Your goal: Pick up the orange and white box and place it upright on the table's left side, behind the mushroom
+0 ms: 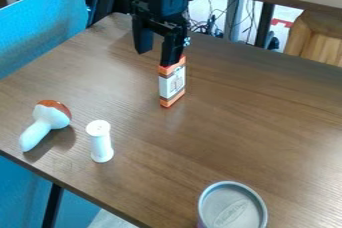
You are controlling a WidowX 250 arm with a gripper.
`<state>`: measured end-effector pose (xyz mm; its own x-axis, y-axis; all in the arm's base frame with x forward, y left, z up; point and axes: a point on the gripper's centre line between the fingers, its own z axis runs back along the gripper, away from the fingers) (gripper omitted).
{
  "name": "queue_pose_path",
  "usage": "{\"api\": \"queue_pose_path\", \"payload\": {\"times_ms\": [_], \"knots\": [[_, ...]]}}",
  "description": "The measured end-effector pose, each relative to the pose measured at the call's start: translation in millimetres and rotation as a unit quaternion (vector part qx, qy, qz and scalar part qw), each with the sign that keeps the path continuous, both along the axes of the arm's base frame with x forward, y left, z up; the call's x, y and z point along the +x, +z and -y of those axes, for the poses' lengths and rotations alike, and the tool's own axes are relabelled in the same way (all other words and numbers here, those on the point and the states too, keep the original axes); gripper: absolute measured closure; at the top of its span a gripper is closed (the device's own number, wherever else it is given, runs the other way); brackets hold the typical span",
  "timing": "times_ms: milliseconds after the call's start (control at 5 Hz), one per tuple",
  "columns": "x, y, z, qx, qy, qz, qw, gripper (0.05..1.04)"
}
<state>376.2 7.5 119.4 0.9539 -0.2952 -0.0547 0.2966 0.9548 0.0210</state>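
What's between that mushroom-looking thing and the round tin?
The camera view shows a white spool-shaped piece between the mushroom-shaped object and the tin, nearer the mushroom, then bare tabletop.

A brown wooden table (247, 122) carries a white shaker (100, 142). Beside it lies a toy mushroom (47, 122); well apart from it stand a box (173, 83) and a can (232, 211).

The mushroom (47, 122) lies left of the cylinder (101, 142), box (172, 83) behind, can (232, 208) before.
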Motion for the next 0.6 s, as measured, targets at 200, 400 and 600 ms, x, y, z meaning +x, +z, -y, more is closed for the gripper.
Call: {"api": "queue_pose_path", "payload": {"times_ms": [200, 400, 600], "knots": [[-3, -17.4, 0, 0.0, 0.001, -0.026, 0.9997, 0.082], [2, -21.2, -1, 0.005, 0.005, -0.035, 0.9994, 0.082], [10, -21.5, -3, 0.009, 0.014, -0.038, 0.9992, 0.082]]}}
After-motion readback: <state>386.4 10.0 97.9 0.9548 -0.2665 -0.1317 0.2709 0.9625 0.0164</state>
